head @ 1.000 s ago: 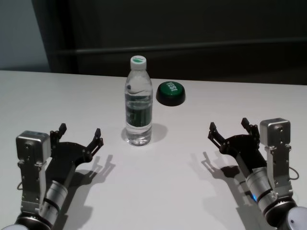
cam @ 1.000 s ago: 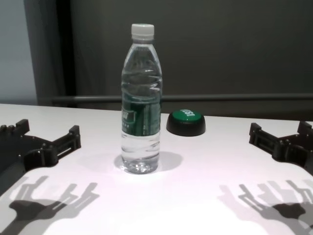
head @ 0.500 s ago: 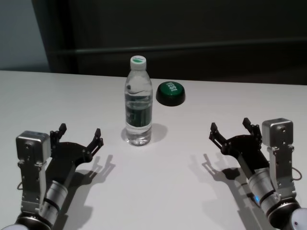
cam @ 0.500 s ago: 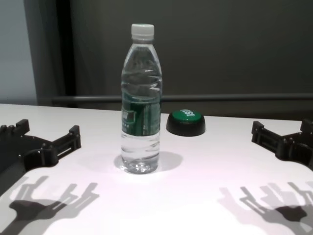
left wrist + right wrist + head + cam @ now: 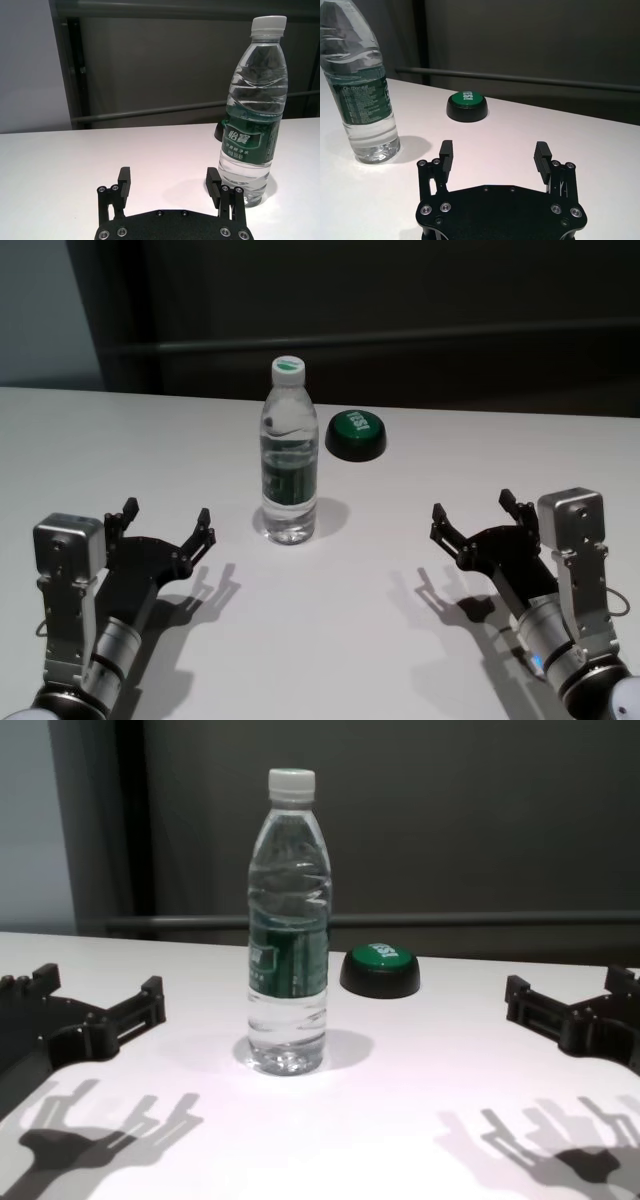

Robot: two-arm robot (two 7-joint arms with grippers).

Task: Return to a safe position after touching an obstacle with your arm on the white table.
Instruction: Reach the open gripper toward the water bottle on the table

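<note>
The obstacle, a tall clear water bottle (image 5: 288,470) with a white cap and dark green label, stands upright on the white table (image 5: 330,640). It also shows in the chest view (image 5: 288,940) and both wrist views (image 5: 255,115) (image 5: 365,100). My left gripper (image 5: 167,512) (image 5: 168,175) (image 5: 98,982) hovers low over the table, left of and nearer than the bottle, open and empty. My right gripper (image 5: 472,505) (image 5: 494,146) (image 5: 567,982) is low at the near right, well apart from the bottle, open and empty. Neither arm touches the bottle.
A green push button on a black base (image 5: 356,434) (image 5: 466,106) (image 5: 380,970) sits behind and to the right of the bottle. A dark wall with a horizontal rail runs behind the table's far edge.
My right gripper has shifted slightly left, toward the middle of the table. The left arm, the bottle and the button have not moved.
</note>
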